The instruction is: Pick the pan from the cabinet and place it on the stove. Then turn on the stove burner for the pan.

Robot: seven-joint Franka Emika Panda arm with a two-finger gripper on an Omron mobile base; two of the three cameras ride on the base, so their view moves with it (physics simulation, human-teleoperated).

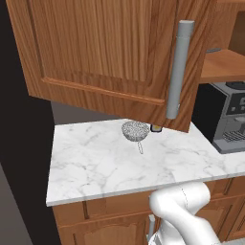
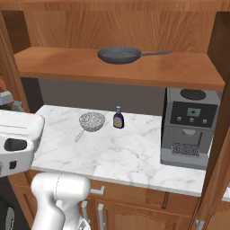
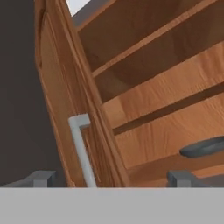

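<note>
Currently, left base view: the cabinet [image 1: 110, 57] door is swung open toward the camera, its long grey bar handle [image 1: 178, 72] running down the right edge of the panel. Below it is the white marble counter [image 1: 95, 167], with a small wire-mesh strainer [image 1: 135, 130] lying near the back and a bit of a small bottle [image 1: 156, 128] just beside it, mostly hidden by the door's lower edge. A grey coffee machine [image 1: 227, 117] stands at the right on the counter. White arm link [image 1: 184, 210] rises at the bottom right.

Right base view: cabinet interior is exposed. The pan [image 2: 120, 55] sits flat on the lower shelf [image 2: 170, 72], handle pointing right, nothing touching it. Under the shelf, the strainer [image 2: 91, 121] and the dark bottle [image 2: 118, 117] are near each other on the counter [image 2: 117, 157]; the coffee machine [image 2: 190, 126] is well to their right. The arm's wrist section [image 2: 18, 143] is at the left edge, well apart from the pan.

Hand view, rolled: gripper [image 3: 111, 178] has its two tips far apart, so the claw is wide and holds nothing. The open door's edge and its handle [image 3: 81, 148] run between the tips, nearer the left one. The shelf boards [image 3: 162, 100] slant across the right side, and the pan's dark rim [image 3: 203, 147] shows at the right edge, above the right fingertip [image 3: 180, 177], not touching it.
</note>
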